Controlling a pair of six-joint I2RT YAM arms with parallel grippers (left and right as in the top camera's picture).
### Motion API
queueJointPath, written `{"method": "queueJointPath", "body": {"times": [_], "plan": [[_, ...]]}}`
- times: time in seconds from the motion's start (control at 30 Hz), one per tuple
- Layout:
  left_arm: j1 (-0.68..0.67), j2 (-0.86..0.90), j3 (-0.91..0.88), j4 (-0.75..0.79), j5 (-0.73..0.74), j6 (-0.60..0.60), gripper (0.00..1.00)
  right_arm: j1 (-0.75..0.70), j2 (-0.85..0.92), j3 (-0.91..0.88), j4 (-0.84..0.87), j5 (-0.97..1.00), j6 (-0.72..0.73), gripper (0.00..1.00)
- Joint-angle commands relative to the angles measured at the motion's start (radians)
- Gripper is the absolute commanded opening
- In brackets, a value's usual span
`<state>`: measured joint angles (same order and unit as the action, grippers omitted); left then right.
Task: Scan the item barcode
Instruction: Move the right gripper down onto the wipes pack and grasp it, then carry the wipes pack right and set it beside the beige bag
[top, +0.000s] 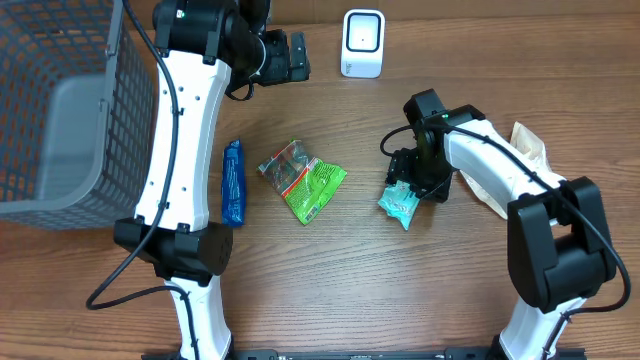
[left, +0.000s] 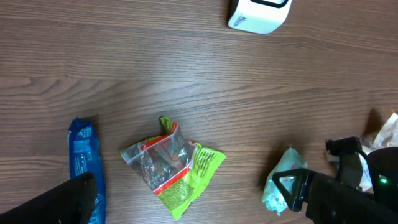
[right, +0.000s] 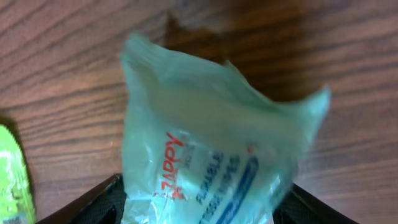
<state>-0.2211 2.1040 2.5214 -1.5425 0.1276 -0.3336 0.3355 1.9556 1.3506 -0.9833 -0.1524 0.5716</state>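
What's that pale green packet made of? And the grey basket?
The pale green packet looks like thin, glossy plastic film: it crinkles and light shows through. The grey basket looks like hard plastic mesh, matte, though it might be coated wire.

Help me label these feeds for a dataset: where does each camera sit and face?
Overhead: above the table, facing down; left arm and right arm show.
Left wrist: raised, facing down at green bag; own finger lower left.
Right wrist: low, close on wipes pack; own fingers flank it.
Shared: all show the wipes pack.
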Motion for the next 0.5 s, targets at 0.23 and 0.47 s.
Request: {"method": "queueJointPath", "body": {"times": [0.23, 0.47], "plan": [[-0.004, 0.001, 0.0, -0.005, -0.031, 0.024, 1.0, 0.006, 0.023, -0.003, 0.005, 0.03, -0.03, 0.33], [-0.004, 0.001, 0.0, -0.017, -0.035, 0.024, 1.0, -0.035, 0.018, 0.024, -0.091, 0.029, -0.088, 0.16]]}}
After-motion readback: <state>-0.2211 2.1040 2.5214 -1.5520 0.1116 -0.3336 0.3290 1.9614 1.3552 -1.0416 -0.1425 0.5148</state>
